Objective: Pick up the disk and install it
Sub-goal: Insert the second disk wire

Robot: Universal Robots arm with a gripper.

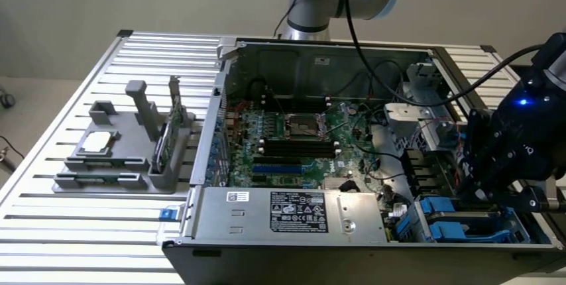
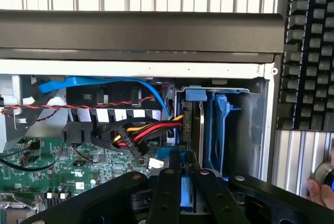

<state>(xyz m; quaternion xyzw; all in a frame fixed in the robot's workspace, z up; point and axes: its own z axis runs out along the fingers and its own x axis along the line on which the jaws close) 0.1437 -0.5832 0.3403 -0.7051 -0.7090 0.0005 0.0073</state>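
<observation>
Down at the computer case's (image 1: pixel 292 132) corner on the exterior view's right, your pincer (image 2: pixel 181 182) hangs over the blue drive bays (image 1: pixel 460 222). Its fingers (image 2: pixel 167 195) stand close together, with nothing to be seen between them; a blue-edged slab that looks to be the disk (image 2: pixel 185 192) sits on edge down in the bay. Beside the case, a grey parts holder (image 1: pixel 124 159) sits on the slatted surface (image 1: pixel 79 245).

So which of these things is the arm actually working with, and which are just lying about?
In the job: gripper, the blue-framed disk, drive bay, computer case.
Lying about: chip, circuit card, grey holder, keyboard.
</observation>
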